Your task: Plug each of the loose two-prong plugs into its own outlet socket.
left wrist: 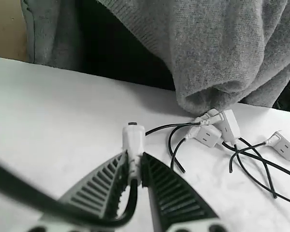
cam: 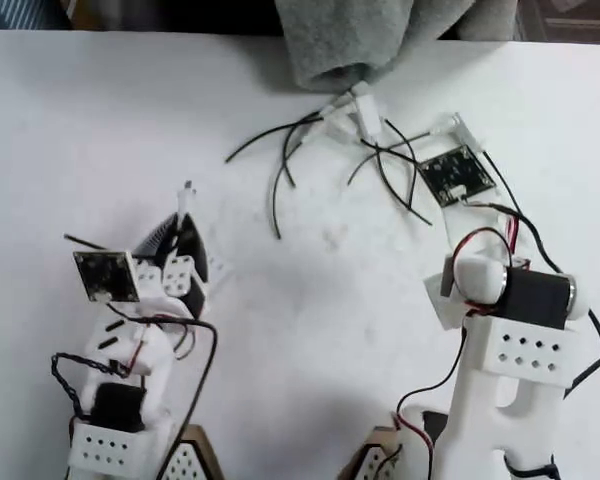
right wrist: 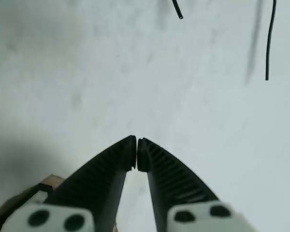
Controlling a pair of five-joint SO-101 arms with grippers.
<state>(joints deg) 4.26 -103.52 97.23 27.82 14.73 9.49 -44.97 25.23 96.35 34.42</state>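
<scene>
My left gripper (left wrist: 134, 162) is shut on a white plug (left wrist: 133, 137), held upright above the table; its black cable loops back under the fingers. From above, that plug (cam: 186, 196) sticks out past the left gripper (cam: 182, 222) at the table's left. White outlet sockets (left wrist: 213, 129) with black cables lie clustered at the far middle (cam: 350, 112). Another outlet socket lies off to one side of them. My right gripper (right wrist: 136, 147) is shut and holds nothing, hovering over bare table. The right arm (cam: 505, 300) stands at the right.
A grey knitted sleeve (cam: 350, 40) hangs over the table's far edge, its end touching the socket cluster. Loose black cables (cam: 280, 170) spread across the far middle, and two cable ends (right wrist: 268, 43) lie beyond the right gripper. The white table (cam: 310, 290) is bare between the arms.
</scene>
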